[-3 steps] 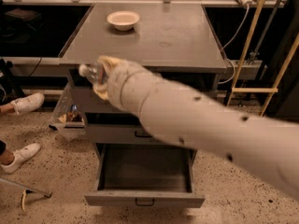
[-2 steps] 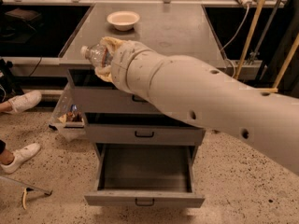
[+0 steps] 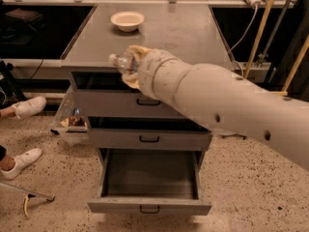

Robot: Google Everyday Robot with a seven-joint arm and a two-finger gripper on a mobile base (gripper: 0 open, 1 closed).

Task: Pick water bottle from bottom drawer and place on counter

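My gripper (image 3: 131, 65) sits at the end of the big white arm that crosses the view from the right. It is shut on the water bottle (image 3: 122, 62), a small clear bottle whose cap end points left. Gripper and bottle hover over the front left edge of the counter (image 3: 174, 33), the grey metal top of the cabinet. The bottom drawer (image 3: 149, 179) is pulled fully open below, and its inside shows nothing in it. Most of the bottle's body is hidden by my fingers.
A white bowl (image 3: 127, 20) stands at the back left of the counter. The two upper drawers (image 3: 145, 139) stand slightly ajar. A clear bin (image 3: 72, 123) sits on the floor left of the cabinet, near a person's white shoes (image 3: 25, 158). Yellow poles (image 3: 258, 28) and cables stand at the right.
My gripper has carried the bottle to the right, from in front of the cabinet's upper left corner to above the counter's front edge.
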